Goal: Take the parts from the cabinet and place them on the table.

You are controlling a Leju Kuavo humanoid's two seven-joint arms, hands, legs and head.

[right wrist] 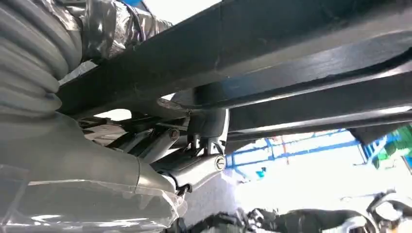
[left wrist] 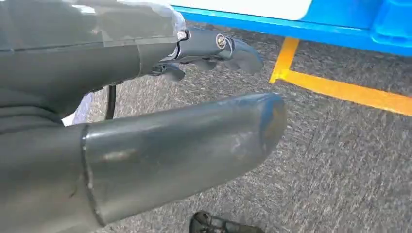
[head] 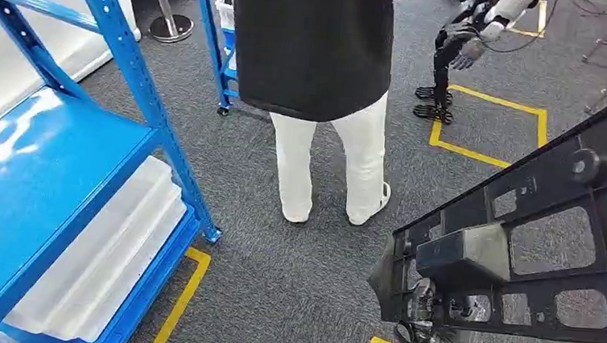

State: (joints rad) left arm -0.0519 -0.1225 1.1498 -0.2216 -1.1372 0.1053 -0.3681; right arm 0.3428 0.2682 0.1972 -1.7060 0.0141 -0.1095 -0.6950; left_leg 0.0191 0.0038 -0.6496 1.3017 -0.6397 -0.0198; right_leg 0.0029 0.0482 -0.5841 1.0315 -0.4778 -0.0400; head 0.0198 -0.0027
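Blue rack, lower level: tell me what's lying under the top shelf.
Under the top shelf of the blue rack lies a white ribbed tray or panel on the bottom shelf. Its near edge shows; the rest runs back beneath the shelf, hidden, so any contents cannot be seen.

We note a blue shelf rack (head: 38,169) standing on grey carpet floor (head: 277,274). White trays (head: 105,254) lie on its lowest level; the upper shelf looks bare and glossy. Yellow tape lines (head: 182,296) run across the carpet beside the rack's foot.

The black part (head: 538,236) runs off the right edge, hiding most of the right hand (head: 424,305); the person (head: 322,92) is cut off above the waist.
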